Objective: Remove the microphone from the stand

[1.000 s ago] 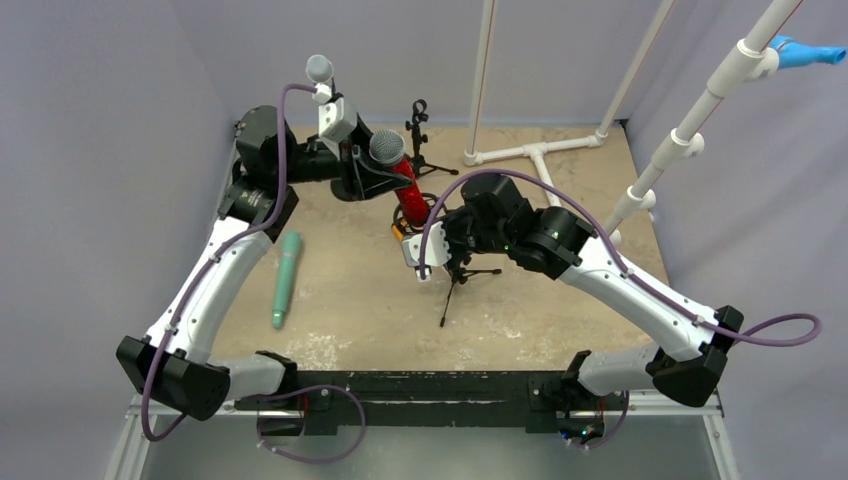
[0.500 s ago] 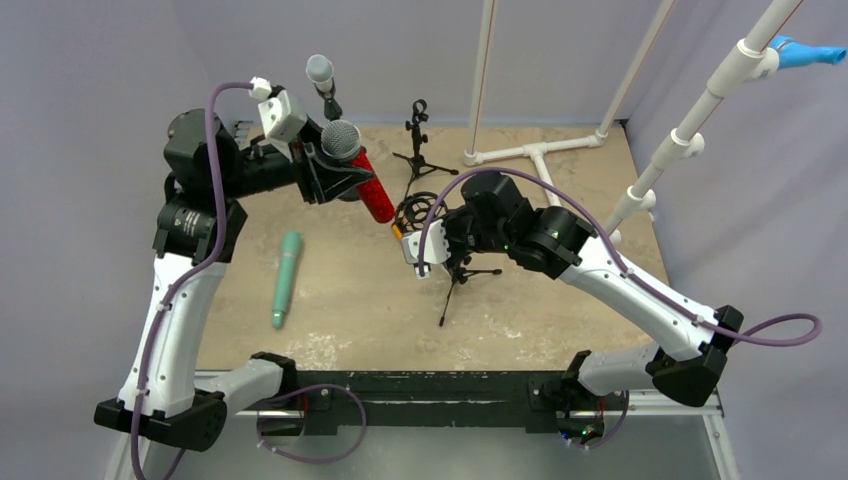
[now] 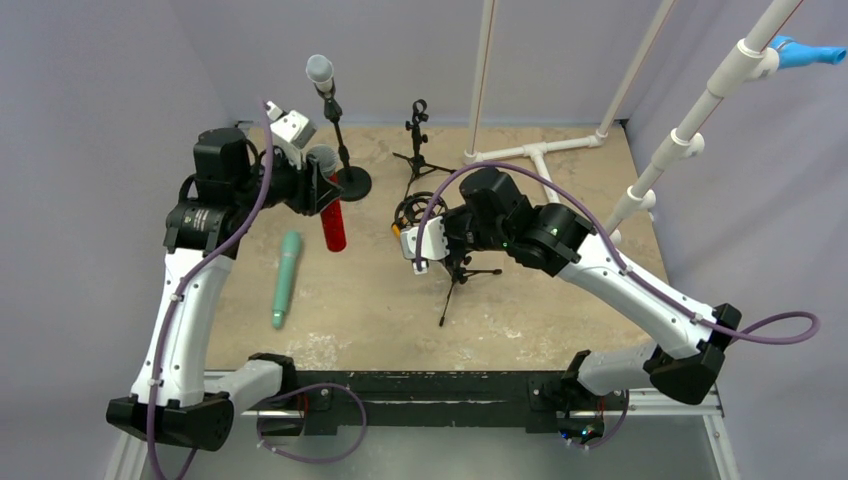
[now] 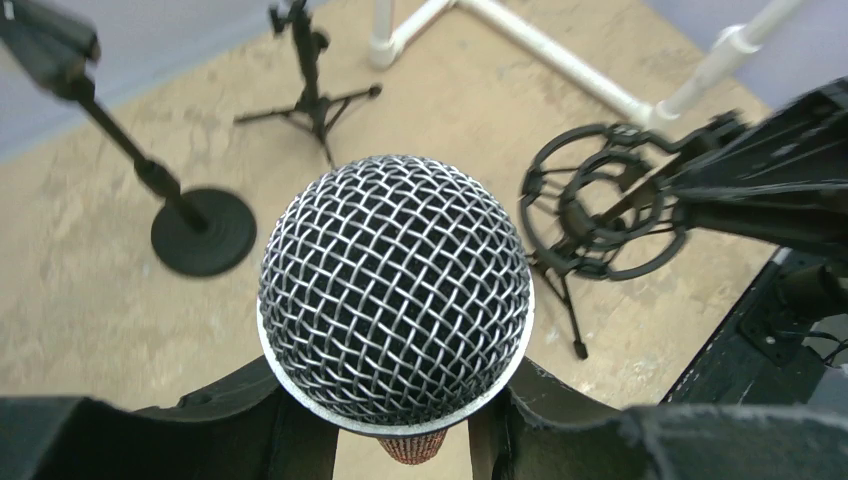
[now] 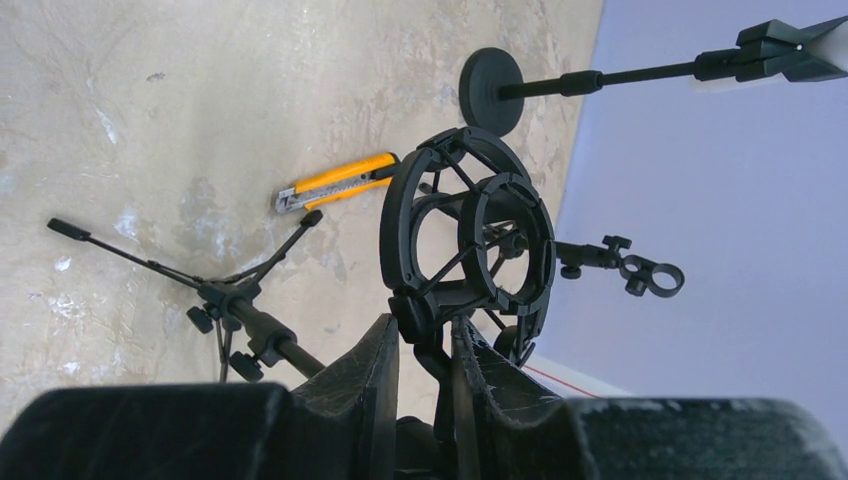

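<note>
The red microphone with a silver mesh head is out of the stand. My left gripper is shut on it just below the head and holds it upright above the table, left of the stand. In the left wrist view the mesh head fills the space between my fingers. The black tripod stand has an empty shock-mount ring. My right gripper is shut on the stand's neck below the ring, as the right wrist view shows.
A teal microphone lies on the table at the left. A grey microphone stands on a round-base stand at the back. A small empty clip stand, an orange utility knife and white pipes are nearby.
My left arm has carried the red microphone away from the shock mount, leftward and down, turning it upright. The right gripper has stayed on the stand.
</note>
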`<action>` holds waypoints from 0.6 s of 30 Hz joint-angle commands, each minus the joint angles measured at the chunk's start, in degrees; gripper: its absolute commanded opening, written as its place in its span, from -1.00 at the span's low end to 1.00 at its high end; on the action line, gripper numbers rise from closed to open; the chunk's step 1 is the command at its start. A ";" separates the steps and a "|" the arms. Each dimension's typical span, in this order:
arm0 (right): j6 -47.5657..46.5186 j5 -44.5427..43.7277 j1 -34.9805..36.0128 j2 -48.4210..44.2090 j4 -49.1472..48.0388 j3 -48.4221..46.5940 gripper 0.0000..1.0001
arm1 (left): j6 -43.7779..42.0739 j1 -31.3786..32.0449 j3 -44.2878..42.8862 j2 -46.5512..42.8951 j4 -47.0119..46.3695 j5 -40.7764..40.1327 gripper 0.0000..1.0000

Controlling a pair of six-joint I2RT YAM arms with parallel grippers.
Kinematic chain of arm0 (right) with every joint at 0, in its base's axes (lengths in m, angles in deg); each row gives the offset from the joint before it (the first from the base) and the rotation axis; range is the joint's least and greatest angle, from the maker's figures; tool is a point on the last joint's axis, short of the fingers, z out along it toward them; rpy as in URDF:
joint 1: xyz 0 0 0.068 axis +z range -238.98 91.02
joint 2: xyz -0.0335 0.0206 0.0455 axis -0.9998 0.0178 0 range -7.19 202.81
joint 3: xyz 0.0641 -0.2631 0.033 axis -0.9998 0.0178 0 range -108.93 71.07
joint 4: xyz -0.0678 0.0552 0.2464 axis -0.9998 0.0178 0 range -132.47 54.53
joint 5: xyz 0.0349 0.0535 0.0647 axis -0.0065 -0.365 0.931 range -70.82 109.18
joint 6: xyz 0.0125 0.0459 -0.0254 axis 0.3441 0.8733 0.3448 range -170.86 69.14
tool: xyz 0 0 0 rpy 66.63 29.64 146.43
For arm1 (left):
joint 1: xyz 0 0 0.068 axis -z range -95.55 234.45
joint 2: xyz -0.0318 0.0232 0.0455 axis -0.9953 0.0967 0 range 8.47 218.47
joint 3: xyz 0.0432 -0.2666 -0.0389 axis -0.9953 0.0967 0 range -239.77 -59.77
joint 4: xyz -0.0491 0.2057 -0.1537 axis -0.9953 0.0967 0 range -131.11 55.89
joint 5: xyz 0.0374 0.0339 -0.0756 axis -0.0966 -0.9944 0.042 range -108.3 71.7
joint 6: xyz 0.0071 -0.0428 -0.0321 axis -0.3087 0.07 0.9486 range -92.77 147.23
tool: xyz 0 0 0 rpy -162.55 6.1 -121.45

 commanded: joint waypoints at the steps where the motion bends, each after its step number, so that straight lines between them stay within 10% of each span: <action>1: 4.69 -0.96 -0.59 1.33 5.31 -1.58 -0.53 | -2.83 -1.04 2.74 0.91 3.98 -8.14 -1.00; 18: 6.57 -1.48 -0.54 0.24 3.81 -0.94 0.14 | -2.83 -2.91 9.95 15.72 9.74 -20.52 -1.00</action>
